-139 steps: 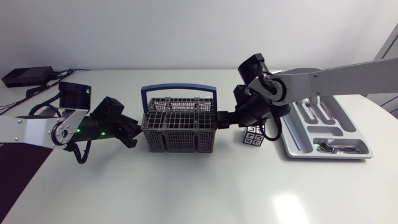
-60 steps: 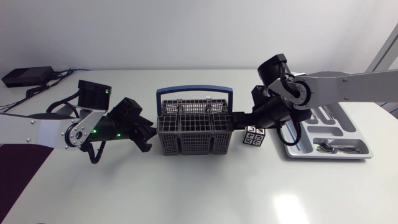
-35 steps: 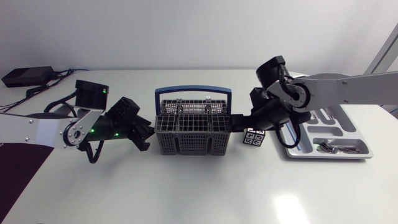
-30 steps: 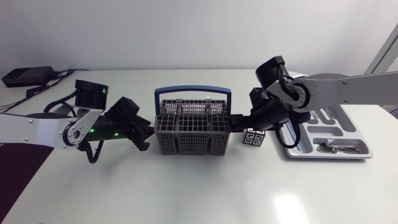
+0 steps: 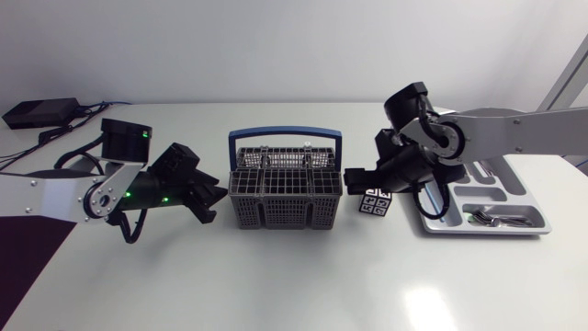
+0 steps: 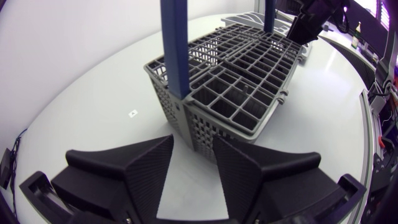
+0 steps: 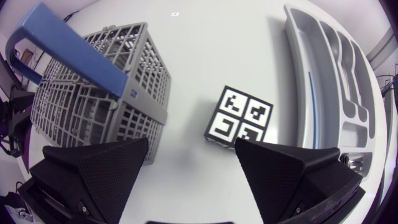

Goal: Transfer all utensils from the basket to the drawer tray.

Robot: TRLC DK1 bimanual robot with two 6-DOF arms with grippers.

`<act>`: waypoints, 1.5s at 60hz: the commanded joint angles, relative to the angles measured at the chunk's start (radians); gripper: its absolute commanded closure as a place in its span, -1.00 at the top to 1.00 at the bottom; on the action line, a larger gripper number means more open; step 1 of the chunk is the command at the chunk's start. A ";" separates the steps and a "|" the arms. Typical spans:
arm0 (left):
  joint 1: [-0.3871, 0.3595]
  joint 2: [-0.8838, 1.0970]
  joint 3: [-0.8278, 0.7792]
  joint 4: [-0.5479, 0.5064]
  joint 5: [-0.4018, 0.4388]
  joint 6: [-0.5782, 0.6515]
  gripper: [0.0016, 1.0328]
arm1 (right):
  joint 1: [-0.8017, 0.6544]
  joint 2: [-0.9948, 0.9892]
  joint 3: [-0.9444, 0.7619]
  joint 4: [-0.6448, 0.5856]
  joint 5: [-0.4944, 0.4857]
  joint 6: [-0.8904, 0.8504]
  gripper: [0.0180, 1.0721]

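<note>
White table (image 5: 276,276). Grey basket (image 5: 285,188) at centre, long axis left-right, blue handle upright. Drawer tray (image 5: 487,231) well to its right, utensils (image 5: 501,218) in its near compartment. Left gripper (image 5: 209,198) low, facing the basket's left end, fingers apart, empty. Right gripper (image 5: 354,179) by the right end, spread wide, empty, marker cube (image 5: 374,202) just ahead.

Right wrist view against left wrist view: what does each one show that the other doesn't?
Only the right wrist view shows the black-and-white marker cube and the drawer tray's compartments. Only the left wrist view shows the open left gripper and the gap between it and the utensil basket's end wall. Both show the grey basket and its blue handle.
</note>
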 commanded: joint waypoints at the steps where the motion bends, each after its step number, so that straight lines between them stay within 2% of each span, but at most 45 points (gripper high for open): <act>1: 0.040 -0.054 -0.034 -0.008 0.008 0.005 -0.06 | -0.041 -0.045 -0.027 -0.016 0.019 -0.030 0.91; 5: 0.061 -0.089 -0.045 -0.014 0.008 0.008 -0.02 | -0.064 -0.070 -0.036 -0.016 0.022 -0.047 0.91; 11: 0.118 -0.203 -0.074 -0.034 0.008 0.009 0.15 | -0.109 -0.134 -0.061 -0.015 0.027 -0.086 0.91; 16: 0.143 -0.298 -0.098 -0.049 0.003 0.009 0.56 | -0.136 -0.188 -0.085 -0.004 0.027 -0.119 0.91; 17: 0.156 -0.330 -0.106 -0.052 -0.003 0.009 0.71 | -0.142 -0.203 -0.093 0.002 0.027 -0.129 0.91; 21: 0.176 -0.404 -0.123 -0.065 -0.003 0.008 0.91 | -0.167 -0.246 -0.119 0.024 0.027 -0.151 0.91; 30: 0.224 -0.519 -0.143 -0.097 -0.037 -0.015 0.91 | -0.197 -0.364 -0.208 0.110 0.025 -0.208 0.91; 41: 0.241 -0.674 -0.198 -0.112 -0.156 -0.018 0.91 | -0.245 -0.490 -0.297 0.203 0.042 -0.249 0.91; 56: 0.245 -0.855 -0.293 -0.098 -0.162 -0.020 0.91 | -0.300 -0.637 -0.414 0.321 0.062 -0.307 0.91; 75: 0.264 -1.011 -0.422 0.031 -0.164 -0.043 0.91 | -0.343 -0.818 -0.535 0.400 0.073 -0.387 0.91; 90: 0.248 -1.136 -0.496 -0.019 -0.219 -0.147 0.91 | -0.371 -0.924 -0.622 0.432 0.077 -0.412 0.91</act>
